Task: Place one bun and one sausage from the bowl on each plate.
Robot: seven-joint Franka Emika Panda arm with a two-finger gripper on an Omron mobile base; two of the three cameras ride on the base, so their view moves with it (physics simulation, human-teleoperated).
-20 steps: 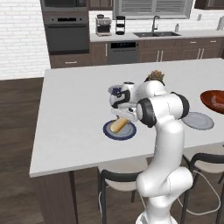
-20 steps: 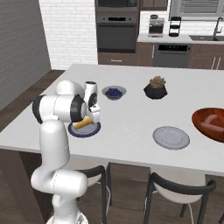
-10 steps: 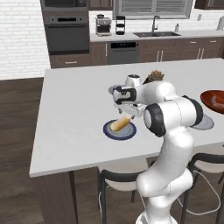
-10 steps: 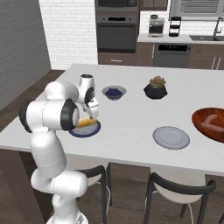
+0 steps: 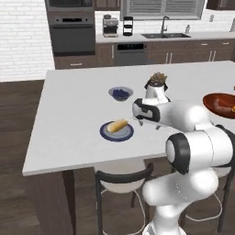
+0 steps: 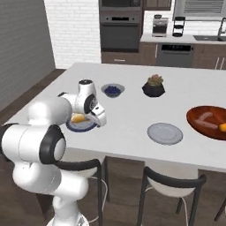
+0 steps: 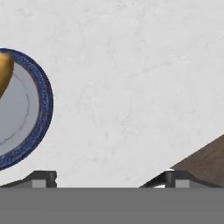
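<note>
White island counter carries the blue plate with one bun on it. Gripper hangs beside that plate, jaws spread wide, nothing held. Grey plate lies bare (near the front edge); the wooden bowl sits just beyond it.

Bun on blue plate; grey plate bare.

A blue-rimmed plate sat at nine o'clock on the pale worktop, a golden bun on it; wooden floor showed at four o'clock.
</note>
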